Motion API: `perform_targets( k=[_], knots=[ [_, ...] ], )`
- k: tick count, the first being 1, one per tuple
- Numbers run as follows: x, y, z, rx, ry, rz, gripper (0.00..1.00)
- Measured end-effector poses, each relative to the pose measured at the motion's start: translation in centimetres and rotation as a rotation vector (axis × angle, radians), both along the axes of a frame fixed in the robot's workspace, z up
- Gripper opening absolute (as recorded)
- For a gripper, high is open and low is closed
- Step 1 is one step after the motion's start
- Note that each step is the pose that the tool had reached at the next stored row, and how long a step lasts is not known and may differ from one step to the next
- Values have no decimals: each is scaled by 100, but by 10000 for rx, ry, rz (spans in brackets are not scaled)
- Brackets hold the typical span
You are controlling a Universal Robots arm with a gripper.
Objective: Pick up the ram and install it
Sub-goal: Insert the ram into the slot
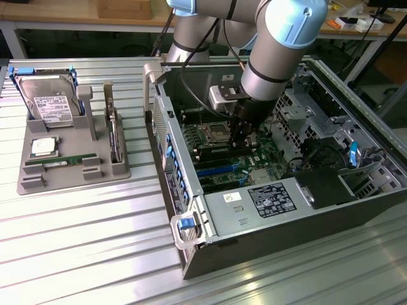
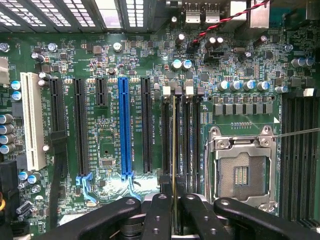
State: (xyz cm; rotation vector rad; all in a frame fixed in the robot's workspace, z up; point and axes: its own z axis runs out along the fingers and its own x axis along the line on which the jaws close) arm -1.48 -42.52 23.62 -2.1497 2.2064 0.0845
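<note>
Jaws closed on the ram (image 2: 174, 145). Wrist view: the two inner fingers (image 2: 159, 212) pinch it from both sides. The stick shows edge-on, as a thin yellowish line running away from the fingertips.

Ram location: inside the open PC case (image 1: 254, 251), low over the motherboard (image 2: 107, 125). It lines up along the bank of black memory slots (image 2: 186, 135), on the side of that bank away from the empty CPU socket (image 2: 241, 172). Can't tell if its lower edge is in a slot or just above it.

Blue expansion slot (image 2: 124, 125) and white slot (image 2: 33, 120) lie parallel to the ram, further from the socket.

Ext. view: arm (image 1: 280, 44) reaches down into the case from above, wrist approx. vertical, tool tip near the board centre.

Grey parts tray (image 1: 28, 184) sits on the bench (image 1: 82, 241) on the exterior view's left, well apart from the case. It holds a hard drive (image 1: 54, 101) propped at the back, a square silver processor chip (image 1: 43, 147) and a second green stick (image 1: 63, 161) lying flat.
</note>
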Motion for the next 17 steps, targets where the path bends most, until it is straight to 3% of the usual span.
perform_targets(
  k=[14, 17],
  knots=[
    [-5, 11, -2, -13, -23, 425, 13],
    [45, 11, -2, -13, -23, 437, 13]
  ],
)
